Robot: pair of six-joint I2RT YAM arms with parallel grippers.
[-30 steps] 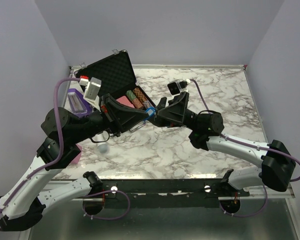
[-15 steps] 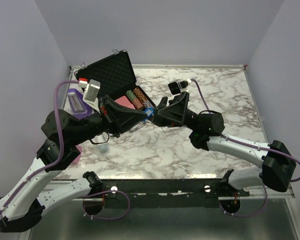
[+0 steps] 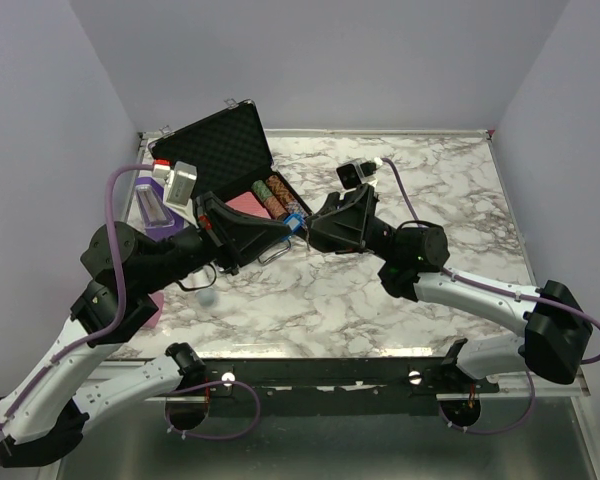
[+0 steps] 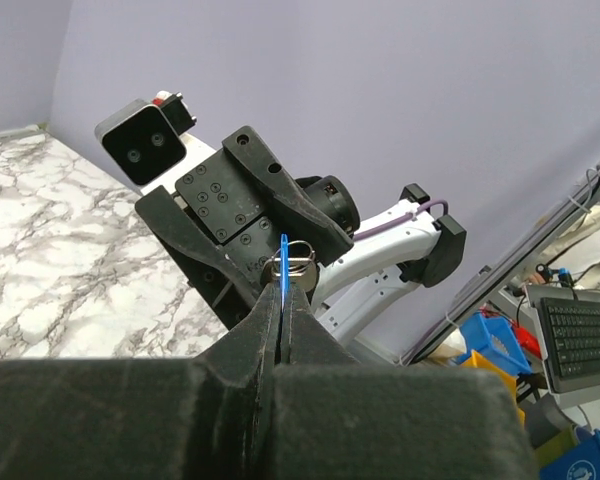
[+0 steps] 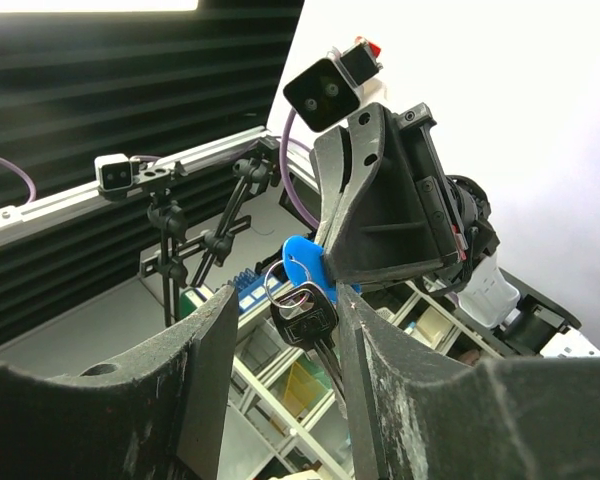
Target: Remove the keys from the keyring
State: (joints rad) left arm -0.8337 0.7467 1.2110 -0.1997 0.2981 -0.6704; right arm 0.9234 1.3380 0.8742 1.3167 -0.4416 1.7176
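Obstacles stood rear left: open black case (image 3: 220, 145), purple container (image 3: 152, 212) beside it, 1 white ball (image 3: 208, 296) under the left arm. Left gripper (image 3: 288, 228) and right gripper (image 3: 313, 228) stood tip to tip, keyring (image 3: 297, 222) between. Marble table (image 3: 460, 180) lay bare rightward.

We see a counter (image 3: 460, 200) with a smooth, lightly glossy marble-pattern surface, white veined with grey. At its far left corner the black case (image 3: 220, 140) looks like hard matt plastic, and its lid is lined with bumpy dark foam. The left gripper (image 4: 282, 295) has matt black plastic fingers (image 4: 250, 340) with a faintly grainy face. The right gripper (image 5: 285, 300) shows the same dull black plastic. The blue tag (image 5: 302, 255) is smooth, slightly glossy plastic, and the keyring (image 5: 272, 283) is thin bright metal wire. The key (image 5: 305, 322) has a dark head with a soft sheen and a grey metal blade. The arm links (image 3: 480, 290) are glossy white plastic.
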